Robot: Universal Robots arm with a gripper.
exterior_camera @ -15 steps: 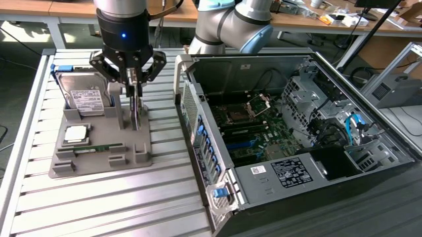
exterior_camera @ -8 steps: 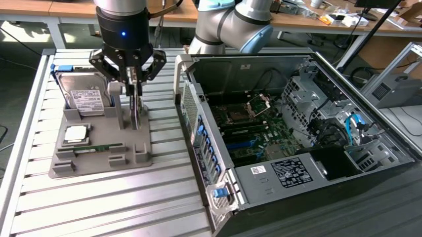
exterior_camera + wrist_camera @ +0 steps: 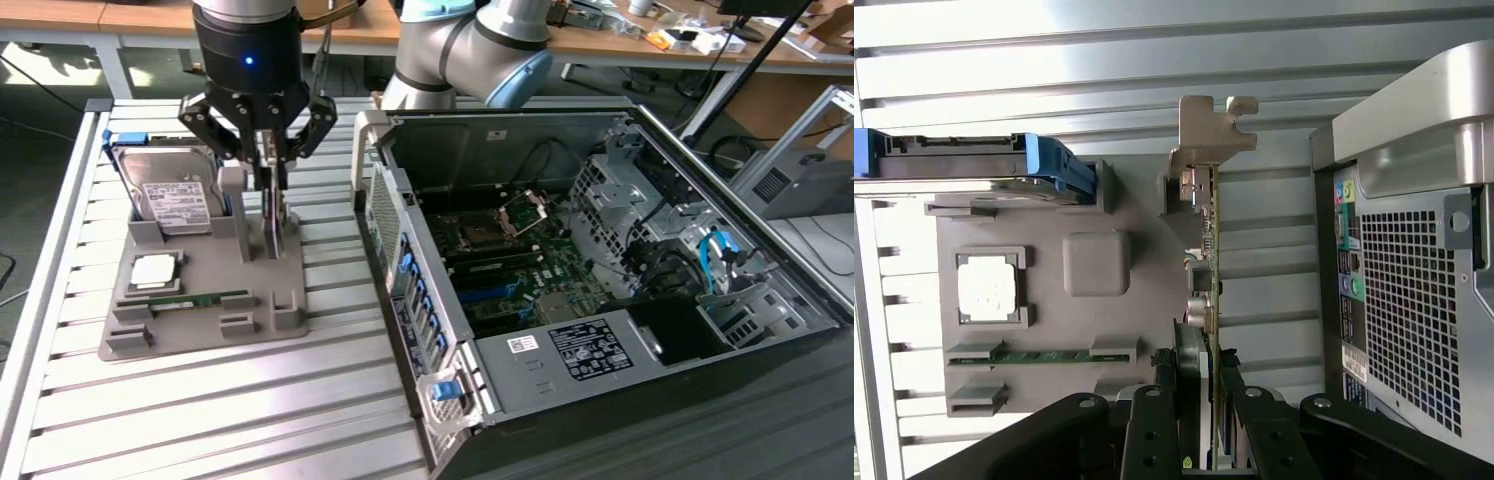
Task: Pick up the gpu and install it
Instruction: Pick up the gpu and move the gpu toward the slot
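Gripping gpu (image 3: 1206, 250) edge-up btwn jaws, in holder (image 3: 200, 335).

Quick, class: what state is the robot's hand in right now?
Hand: closed on the gpu, which stands on edge in the grey holder.

Bright, even room light fills the exterior view. The bench (image 3: 200, 420) slats carry a soft sheen and only faint shadows, while the inside of the computer case (image 3: 414, 280) sits in light shade. A small blue light (image 3: 247, 60) glows above the hand (image 3: 268, 170). In the wrist view, glare washes out the bench slats farthest from the hand and bleaches the processor (image 3: 987, 290) lid. The hand's black fingers (image 3: 1154, 440) are dark and slightly soft beside the crisply lit gpu (image 3: 1204, 260).
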